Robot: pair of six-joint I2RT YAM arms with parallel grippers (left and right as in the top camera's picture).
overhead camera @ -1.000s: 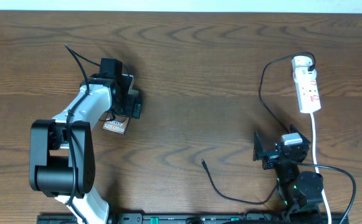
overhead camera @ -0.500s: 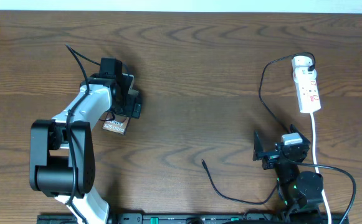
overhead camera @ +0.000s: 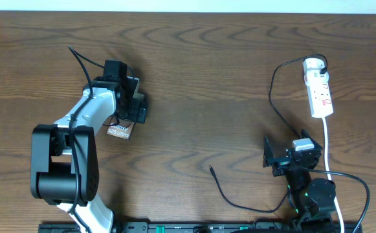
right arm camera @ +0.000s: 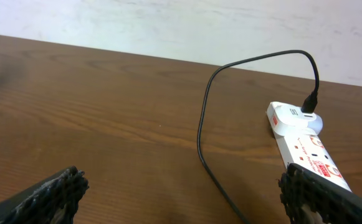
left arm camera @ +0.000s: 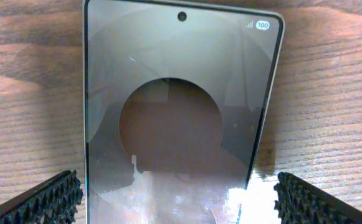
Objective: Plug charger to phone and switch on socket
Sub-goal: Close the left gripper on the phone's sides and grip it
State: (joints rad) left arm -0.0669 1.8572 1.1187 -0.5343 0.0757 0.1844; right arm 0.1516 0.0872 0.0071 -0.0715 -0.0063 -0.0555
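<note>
The bronze-brown phone (overhead camera: 119, 129) lies flat on the table at the left. In the left wrist view the phone (left arm camera: 181, 106) fills the frame, lying between my open left gripper's (left arm camera: 179, 202) two fingers, which stand apart from its edges. In the overhead view the left gripper (overhead camera: 131, 107) sits over the phone's upper end. The black charger cable (overhead camera: 273, 97) runs from the white power strip (overhead camera: 319, 90) at the far right down to its loose tip (overhead camera: 211, 169) at the front middle. My right gripper (overhead camera: 279, 157) is open and empty, near the front right; its view shows the cable (right arm camera: 200, 134) and strip (right arm camera: 305, 146).
The power strip's white cord (overhead camera: 327, 152) runs down past the right arm's base. A pale wall (right arm camera: 181, 25) stands behind the table's far edge.
</note>
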